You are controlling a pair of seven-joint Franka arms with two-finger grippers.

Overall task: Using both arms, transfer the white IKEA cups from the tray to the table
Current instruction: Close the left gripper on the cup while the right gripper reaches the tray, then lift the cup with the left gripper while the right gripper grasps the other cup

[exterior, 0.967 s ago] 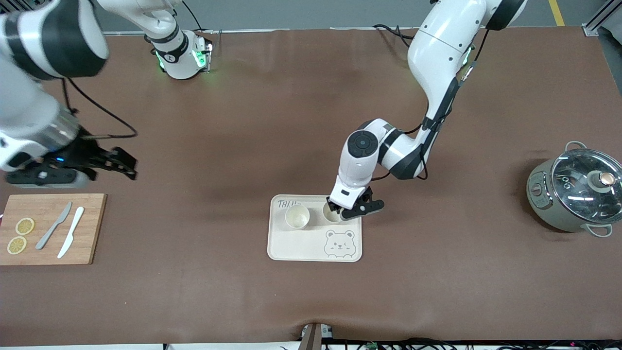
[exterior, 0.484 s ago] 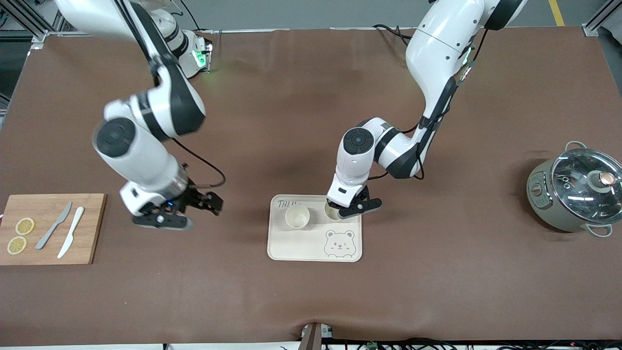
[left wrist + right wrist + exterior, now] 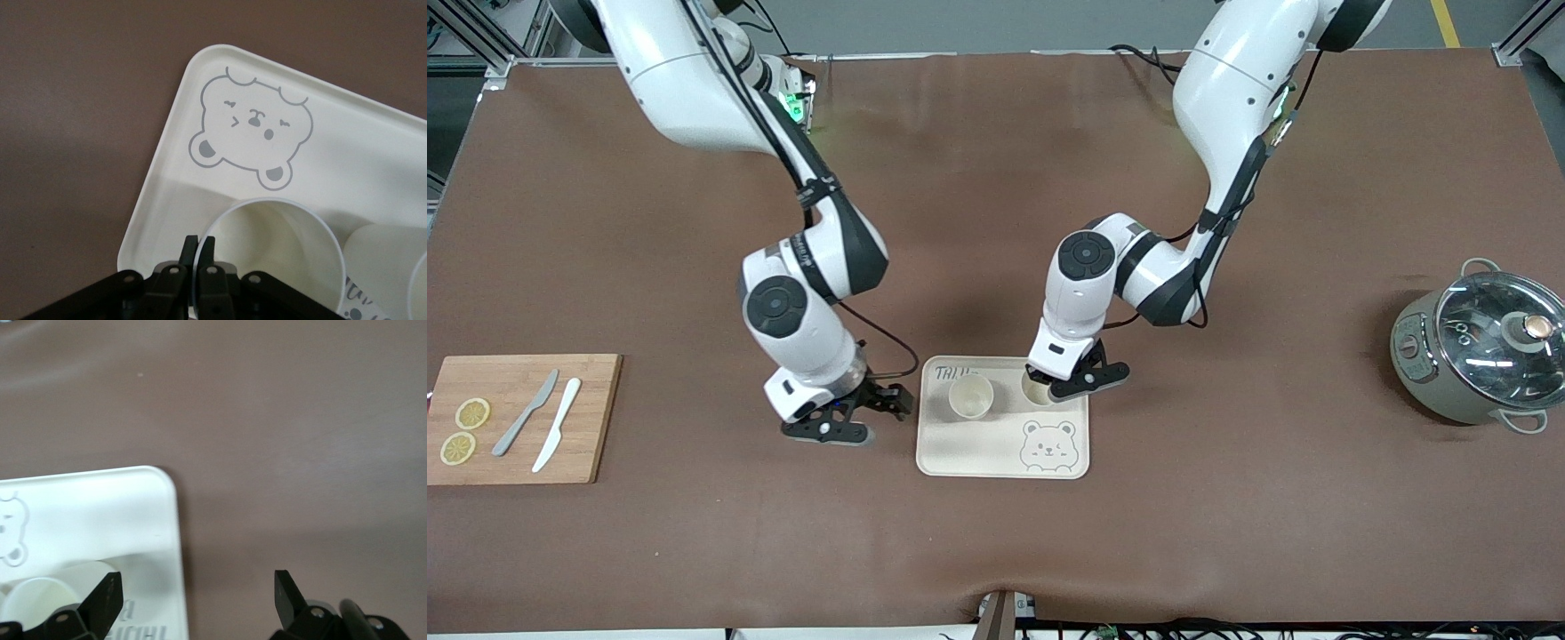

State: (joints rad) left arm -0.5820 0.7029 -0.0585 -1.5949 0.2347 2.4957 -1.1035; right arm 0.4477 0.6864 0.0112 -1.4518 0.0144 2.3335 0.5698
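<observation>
Even overhead light, soft shadows under both arms, glare on the pot lid.

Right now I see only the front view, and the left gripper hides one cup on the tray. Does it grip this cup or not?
Observer: It does. In the left wrist view the left gripper is shut on the wall of the cup, with one finger inside the rim and one outside.
Operator: Thank you. Before I move the other arm, is the right gripper open?
Observer: Yes. The right wrist view shows the right gripper with its fingers wide apart. Between them are bare table and the corner of the tray, while the second cup stands outside the gap.
</observation>
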